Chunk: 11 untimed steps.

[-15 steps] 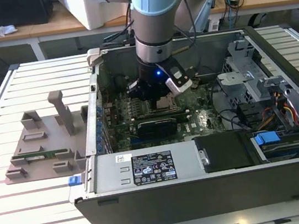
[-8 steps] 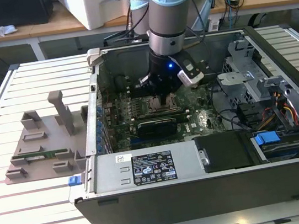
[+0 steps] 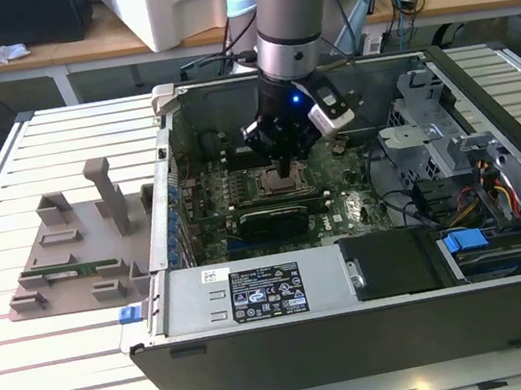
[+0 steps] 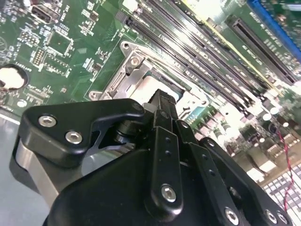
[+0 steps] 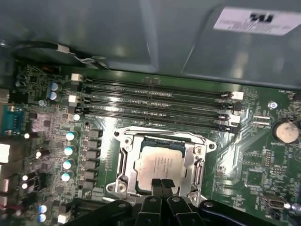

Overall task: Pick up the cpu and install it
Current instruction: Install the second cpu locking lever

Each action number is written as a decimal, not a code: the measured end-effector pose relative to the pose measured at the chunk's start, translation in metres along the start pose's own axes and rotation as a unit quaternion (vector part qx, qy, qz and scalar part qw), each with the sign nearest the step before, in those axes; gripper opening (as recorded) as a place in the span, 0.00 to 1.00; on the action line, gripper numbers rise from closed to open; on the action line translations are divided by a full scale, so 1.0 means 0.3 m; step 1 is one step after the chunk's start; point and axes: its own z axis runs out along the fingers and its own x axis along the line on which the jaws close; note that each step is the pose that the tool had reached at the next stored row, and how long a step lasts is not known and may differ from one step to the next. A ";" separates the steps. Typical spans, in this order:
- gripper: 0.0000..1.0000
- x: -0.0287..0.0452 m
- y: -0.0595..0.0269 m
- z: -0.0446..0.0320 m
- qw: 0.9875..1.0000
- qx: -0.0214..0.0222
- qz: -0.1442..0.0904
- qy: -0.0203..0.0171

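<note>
The cpu lies flat inside the socket frame on the motherboard, its silver-grey top facing up and a thin green edge showing around it. In the second wrist view the cpu sits in the same metal frame, partly hidden behind the black fingers.

The hand stands right over the cpu's near edge, its two fingertips pressed together with no gap between them; whether they touch the chip I cannot tell. In the second wrist view the hand points down at the socket with the fingers drawn narrow. Nothing is held between them.

Beside the socket frame run four long memory slots, parallel to one of its sides. On the other side of the frame from a round coin battery stands a row of blue-topped capacitors.

In the exterior view the hand hangs from the arm directly above the socket, inside the open computer case. The case lies on a slatted surface, with a grey fixture tray beside it toward the exterior view's left.
</note>
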 end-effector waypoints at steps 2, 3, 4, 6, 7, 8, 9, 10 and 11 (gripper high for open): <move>0.11 0.001 0.002 -0.023 1.000 0.002 0.000 0.000; 0.11 0.002 0.003 -0.032 1.000 0.002 0.000 0.000; 0.11 0.002 0.003 -0.038 1.000 0.002 0.000 0.000; 0.11 0.003 0.006 -0.052 1.000 0.003 0.000 0.000; 0.11 0.003 0.007 -0.061 1.000 0.004 0.000 0.000; 0.11 0.004 0.008 -0.068 1.000 0.005 0.000 0.001; 0.11 0.004 0.012 -0.083 1.000 0.007 0.000 0.001; 0.11 0.004 0.014 -0.089 1.000 0.008 0.001 0.001; 0.11 0.005 0.014 -0.094 1.000 0.009 0.001 0.001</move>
